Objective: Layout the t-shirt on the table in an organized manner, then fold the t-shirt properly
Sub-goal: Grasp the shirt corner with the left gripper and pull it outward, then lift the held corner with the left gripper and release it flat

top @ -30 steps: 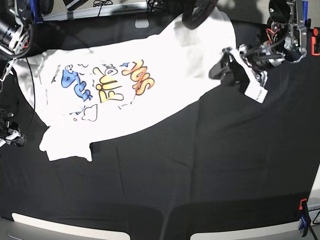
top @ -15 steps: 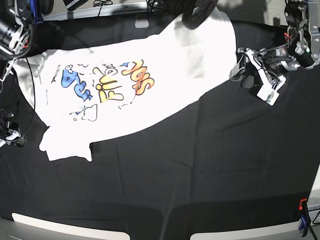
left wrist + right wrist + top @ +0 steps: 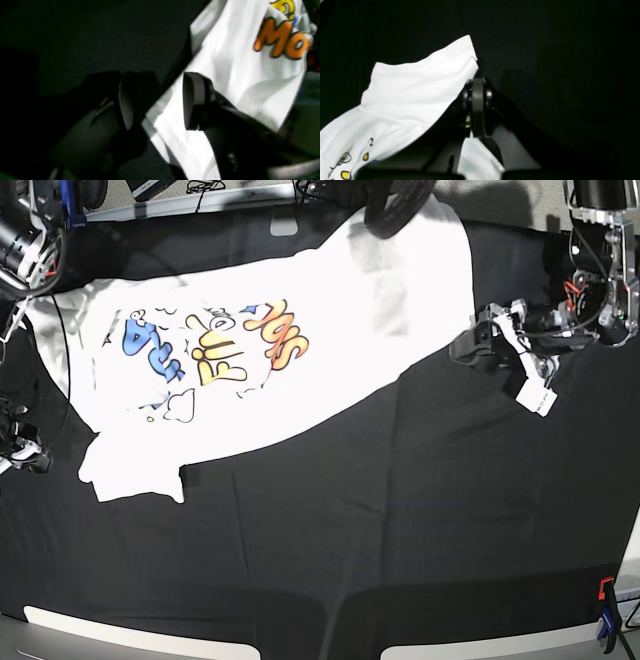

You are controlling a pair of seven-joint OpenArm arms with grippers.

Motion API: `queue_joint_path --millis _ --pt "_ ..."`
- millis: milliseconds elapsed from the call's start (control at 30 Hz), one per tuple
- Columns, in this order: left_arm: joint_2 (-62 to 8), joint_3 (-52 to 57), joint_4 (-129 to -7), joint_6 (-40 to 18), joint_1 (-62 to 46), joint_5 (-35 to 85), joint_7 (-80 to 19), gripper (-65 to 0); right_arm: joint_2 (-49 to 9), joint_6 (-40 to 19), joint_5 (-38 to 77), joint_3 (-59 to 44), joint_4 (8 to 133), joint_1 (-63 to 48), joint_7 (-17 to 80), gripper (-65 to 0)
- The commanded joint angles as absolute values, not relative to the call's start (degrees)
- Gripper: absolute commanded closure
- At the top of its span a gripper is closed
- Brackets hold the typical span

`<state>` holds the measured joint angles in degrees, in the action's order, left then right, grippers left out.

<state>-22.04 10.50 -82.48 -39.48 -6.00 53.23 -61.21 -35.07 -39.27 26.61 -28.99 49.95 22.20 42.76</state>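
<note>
White cotton, the t-shirt [image 3: 270,350] lies spread print-up across the far left of the table [image 3: 400,520], its hem running toward the right. The left gripper [image 3: 155,102] hovers at that hem with its claw spread, one finger over cloth, the other over bare black cover, holding nothing. The right gripper [image 3: 477,107] has its claw pressed together on nothing. The risk, as I judge it: the left claw closes beside the edge and misses, or snags the table cover too. A pull from the left claw could skew the spread cloth.
</note>
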Motion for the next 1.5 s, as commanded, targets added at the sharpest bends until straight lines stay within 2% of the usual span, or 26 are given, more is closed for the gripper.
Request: queue_joint_path --millis 0,200,500,600,767,933,1467 --pt "-22.7 10.7 -83.0 -40.0 -5.5 55.3 -61.0 -27.6 -36.6 -40.0 27.7 -29.2 51.0 23.6 41.6 0.0" --pt "-20.0 10.7 -82.9 -40.0 -6.2 55.4 -61.8 -27.6 -36.6 -40.0 27.7 -29.2 51.0 23.6 41.6 0.0" --pt "-12.6 10.7 -82.9 -40.0 -6.2 43.8 -62.2 -27.6 -36.6 -40.0 27.7 -29.2 51.0 23.6 42.2 0.0" --pt "-12.6 10.8 -83.0 -40.0 -6.2 48.5 -66.5 -27.5 -36.6 -40.0 27.7 -29.2 51.0 23.6 42.3 0.0" --pt "-12.6 10.8 -84.6 -40.0 -6.2 62.8 -80.0 -27.5 -36.6 -40.0 27.7 -29.2 51.0 23.6 42.3 0.0" --pt "-12.6 10.8 -87.6 -40.0 -7.3 68.9 -80.0 -27.5 -36.6 -40.0 27.7 -29.2 51.0 23.6 42.3 0.0" --pt "-12.2 10.8 -87.9 -40.0 -18.1 69.4 -77.5 -27.5 -36.6 -40.0 27.7 -29.2 51.0 23.6 42.2 0.0"
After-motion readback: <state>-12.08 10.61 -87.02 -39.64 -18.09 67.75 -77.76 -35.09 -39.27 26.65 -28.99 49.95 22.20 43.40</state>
